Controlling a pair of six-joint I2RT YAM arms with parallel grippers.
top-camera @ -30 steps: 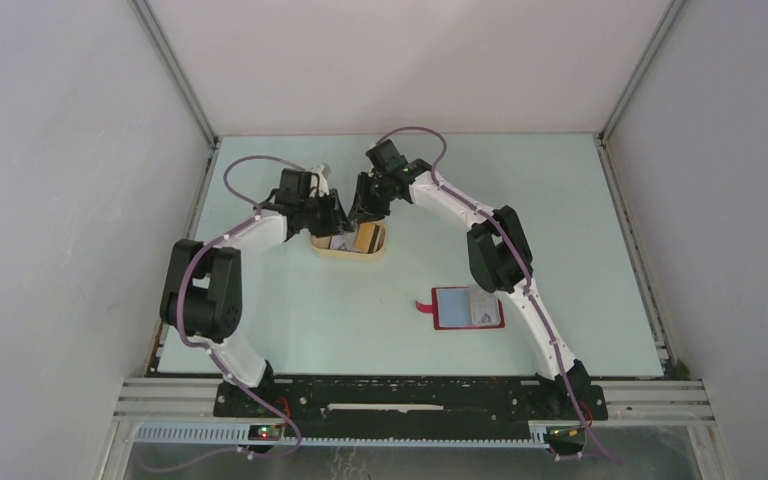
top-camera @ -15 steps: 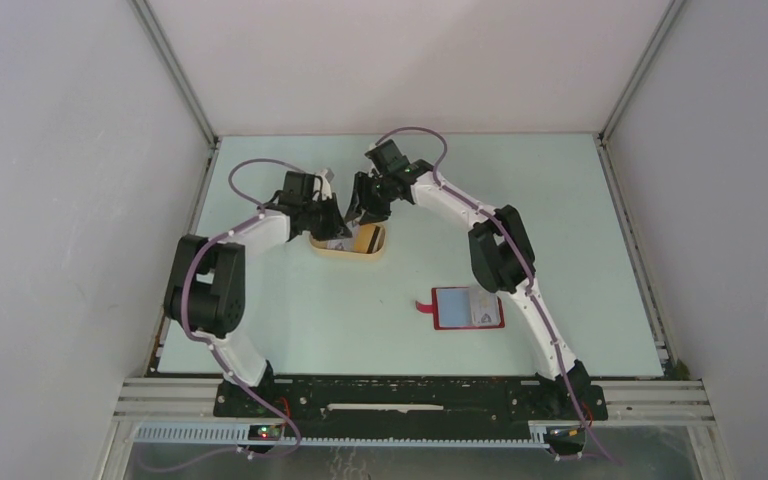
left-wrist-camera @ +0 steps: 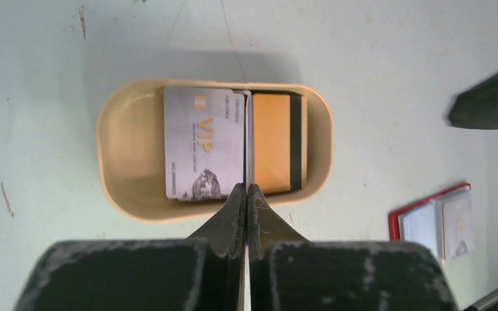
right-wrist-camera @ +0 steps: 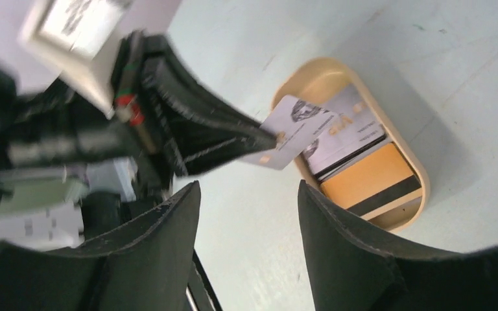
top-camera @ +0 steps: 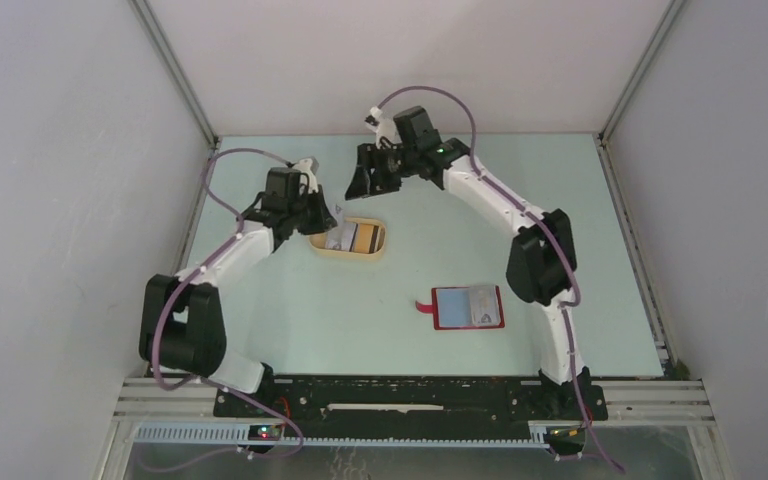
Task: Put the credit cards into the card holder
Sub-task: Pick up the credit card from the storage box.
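Note:
My left gripper (left-wrist-camera: 247,188) is shut on a pale credit card, held edge-on (left-wrist-camera: 248,136) above the tan dish (left-wrist-camera: 120,162). In the right wrist view that held card (right-wrist-camera: 292,133) hangs tilted over the dish's end, pinched at the middle of one long edge. Two more credit cards lie in the dish: a silver one (left-wrist-camera: 204,142) and an orange one with a dark stripe (left-wrist-camera: 272,142). The red card holder (top-camera: 468,307) lies open on the table, with a pale card in its right pocket. My right gripper (top-camera: 362,183) hovers open behind the dish, holding nothing.
The tan dish (top-camera: 348,257) sits left of centre on the pale green table. White walls close in the left, right and back. The card holder's red tab (top-camera: 423,305) sticks out to its left.
My left gripper has shut on a card and lifted it up and left out of the dish. My right gripper has opened wider and pulled back and up from the dish.

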